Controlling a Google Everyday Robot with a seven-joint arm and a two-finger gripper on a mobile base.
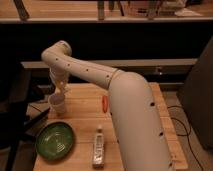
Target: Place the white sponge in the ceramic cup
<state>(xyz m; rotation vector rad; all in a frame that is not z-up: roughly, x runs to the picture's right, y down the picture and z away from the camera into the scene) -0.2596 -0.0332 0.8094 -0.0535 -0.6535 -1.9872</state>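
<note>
1. A white robot arm [125,100] sweeps from the lower right of the scene up toward eleven o'clock, then bends down over a wooden table [82,107].
2. The gripper [61,89] hangs directly above the ceramic cup [58,105], its tip just over the cup's mouth.
3. A small pale lump at the gripper's tip appears to be the white sponge [62,91], poised at the rim; the gripper is shut, though whether the lump is clamped cannot be told from this angle.
4. The cup stands upright near the table's left edge, at about nine o'clock from the table's middle.
5. A green bowl [55,141] sits at six o'clock from the cup, close to the front left corner.
6. A long flat packet [98,149] lies at three o'clock from the bowl, beside the arm.
7. A small orange object [104,102] rests at three o'clock from the cup, against the arm's edge.
</note>
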